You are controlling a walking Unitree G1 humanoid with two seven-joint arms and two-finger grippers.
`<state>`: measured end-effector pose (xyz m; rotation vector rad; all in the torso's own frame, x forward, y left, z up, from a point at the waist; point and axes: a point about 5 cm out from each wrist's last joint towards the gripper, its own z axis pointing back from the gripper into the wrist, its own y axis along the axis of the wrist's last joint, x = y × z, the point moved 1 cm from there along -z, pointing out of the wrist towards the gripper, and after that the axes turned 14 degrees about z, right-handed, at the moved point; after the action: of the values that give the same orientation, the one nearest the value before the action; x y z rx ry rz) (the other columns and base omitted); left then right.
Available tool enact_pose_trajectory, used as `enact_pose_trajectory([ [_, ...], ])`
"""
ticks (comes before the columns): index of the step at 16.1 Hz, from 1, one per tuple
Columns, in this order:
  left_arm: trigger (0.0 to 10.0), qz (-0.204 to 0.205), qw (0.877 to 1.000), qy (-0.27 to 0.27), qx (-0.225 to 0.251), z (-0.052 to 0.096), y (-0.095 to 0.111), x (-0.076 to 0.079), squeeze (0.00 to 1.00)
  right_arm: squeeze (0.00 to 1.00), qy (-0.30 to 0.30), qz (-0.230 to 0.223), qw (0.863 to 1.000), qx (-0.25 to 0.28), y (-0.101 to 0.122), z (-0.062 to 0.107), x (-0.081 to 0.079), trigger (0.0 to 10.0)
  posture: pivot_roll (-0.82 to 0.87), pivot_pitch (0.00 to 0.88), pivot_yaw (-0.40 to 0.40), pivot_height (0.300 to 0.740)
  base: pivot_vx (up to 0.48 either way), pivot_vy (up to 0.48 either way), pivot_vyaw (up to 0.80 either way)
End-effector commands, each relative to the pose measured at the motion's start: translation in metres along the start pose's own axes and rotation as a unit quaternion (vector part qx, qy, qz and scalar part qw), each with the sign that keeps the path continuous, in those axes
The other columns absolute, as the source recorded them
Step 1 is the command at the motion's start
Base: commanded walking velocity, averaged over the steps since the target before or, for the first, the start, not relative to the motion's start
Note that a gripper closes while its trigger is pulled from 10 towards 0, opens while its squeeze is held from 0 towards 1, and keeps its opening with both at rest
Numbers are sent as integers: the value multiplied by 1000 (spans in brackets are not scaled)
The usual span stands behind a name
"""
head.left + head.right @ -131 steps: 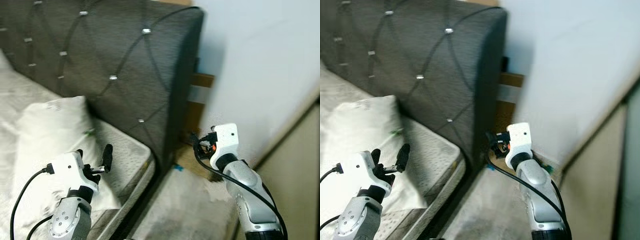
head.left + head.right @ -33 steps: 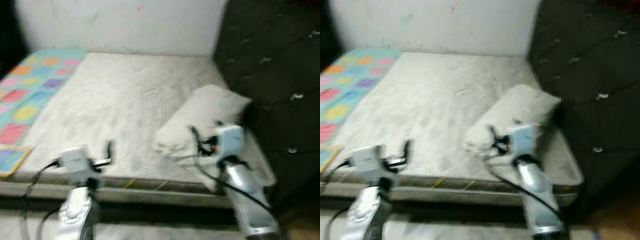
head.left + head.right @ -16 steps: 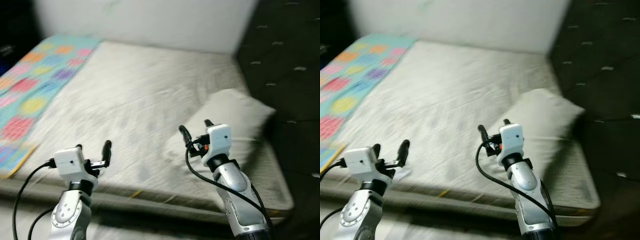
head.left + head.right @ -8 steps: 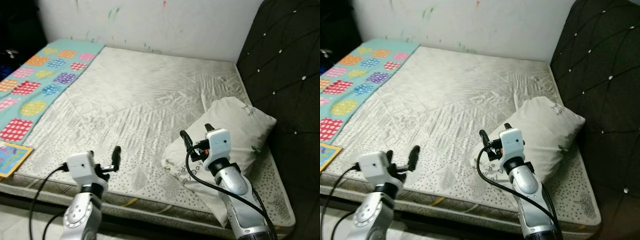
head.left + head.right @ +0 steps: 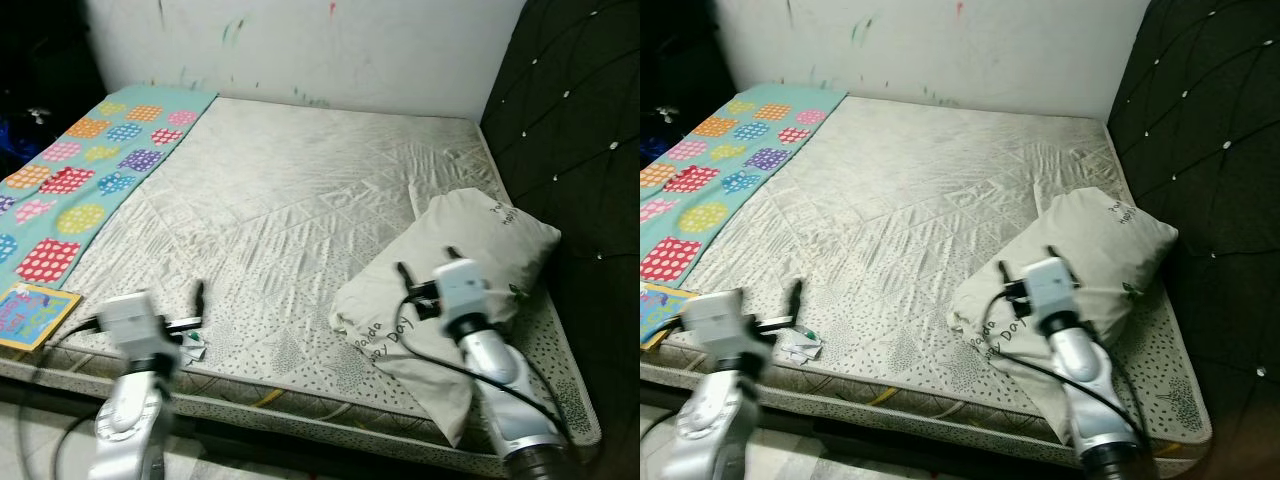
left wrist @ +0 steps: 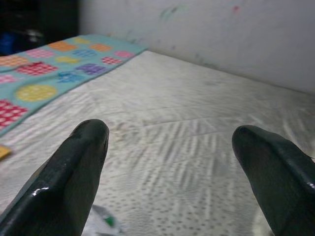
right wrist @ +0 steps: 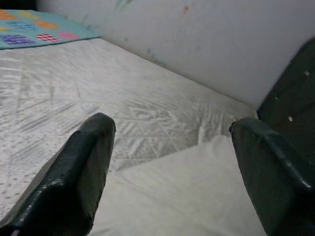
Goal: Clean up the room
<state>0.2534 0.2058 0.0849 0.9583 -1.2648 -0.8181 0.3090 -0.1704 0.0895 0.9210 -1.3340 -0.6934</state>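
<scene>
Ahead we see a bed with a bare quilted mattress, pale grey-white, set against a white wall marked with small colour smudges. A dark tufted headboard stands along the bed's right side.

A white pillow lies on the mattress near the headboard, at the right front corner, with printed lettering on its near end. A turquoise blanket with coloured dotted patches runs along the left edge of the mattress. A colourful flat book or card lies at the front left corner, just below the blanket.

A small crumpled wrapper, white with a touch of green, sits on the mattress near the front edge; it also appears in the left wrist view, just beside one finger.

Our left pincer hovers over the front left edge of the mattress, close above the wrapper. In its wrist view the two fingers are spread wide, nothing between them.

Our right pincer is held over the near end of the pillow. Its fingers are likewise spread wide apart, with pillow and mattress visible between them, gripping nothing.
</scene>
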Motion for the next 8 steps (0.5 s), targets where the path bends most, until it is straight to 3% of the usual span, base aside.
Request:
enact_pose_trajectory([
  [1, 10000, -17, 1000, 2, -1, 0, -1, -1, 0, 0, -12, -20, 1000, -14, -6, -3, 7, 10000, 4, 0, -2, 740, 0, 0, 0],
  [4, 10000, -10, 999, -44, -24, 0, -9, 16, 0, 0, -2, -52, 999, 3, 6, -3, 2, 10000, -18, 0, -15, 740, 0, 0, 0],
  [8, 10000, 14, 999, -17, -24, 10, -11, 13, 0, 0, 2, -97, 995, -32, 3, 8, -10, 10000, -15, 0, -42, 740, 0, 0, 0],
])
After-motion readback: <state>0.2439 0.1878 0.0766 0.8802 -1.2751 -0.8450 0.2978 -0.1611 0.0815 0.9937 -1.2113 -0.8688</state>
